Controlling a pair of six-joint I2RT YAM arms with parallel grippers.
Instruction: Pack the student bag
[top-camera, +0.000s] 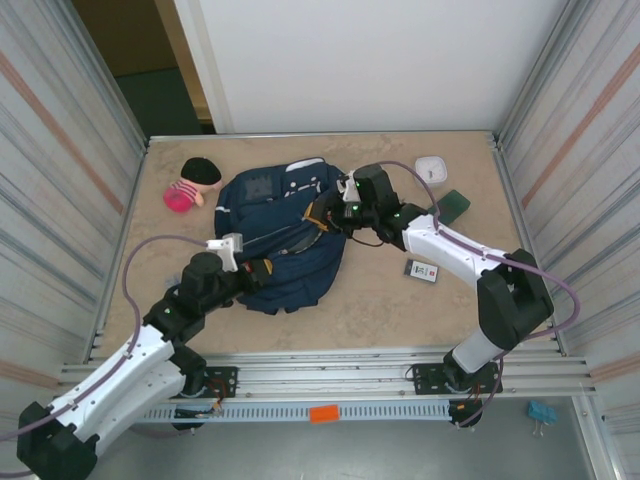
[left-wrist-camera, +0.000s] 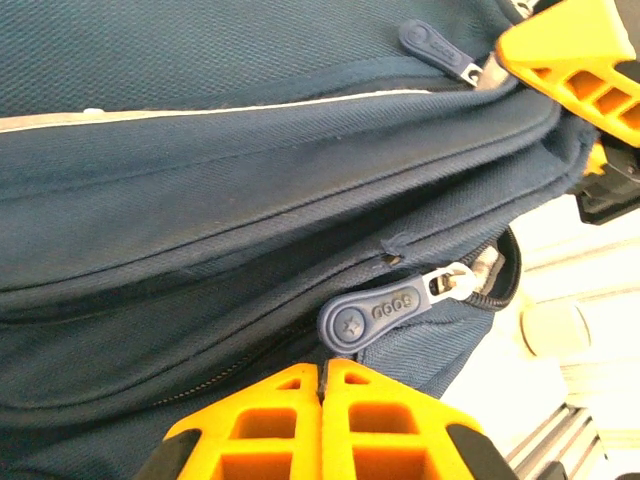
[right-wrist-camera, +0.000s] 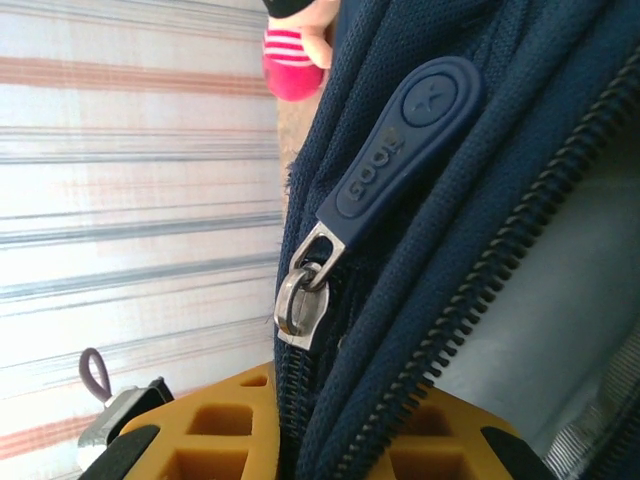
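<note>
student bag (left-wrist-camera: 200, 150) zip pull (left-wrist-camera: 385, 312), raised lettering approx "GOOS", star-in-circle mark at its end

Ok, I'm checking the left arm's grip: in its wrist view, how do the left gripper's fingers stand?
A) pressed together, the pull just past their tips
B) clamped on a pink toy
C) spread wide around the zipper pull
A: the left gripper has its orange fingers shut tight; the zipper pull on the student bag lies beyond their tips.
</note>
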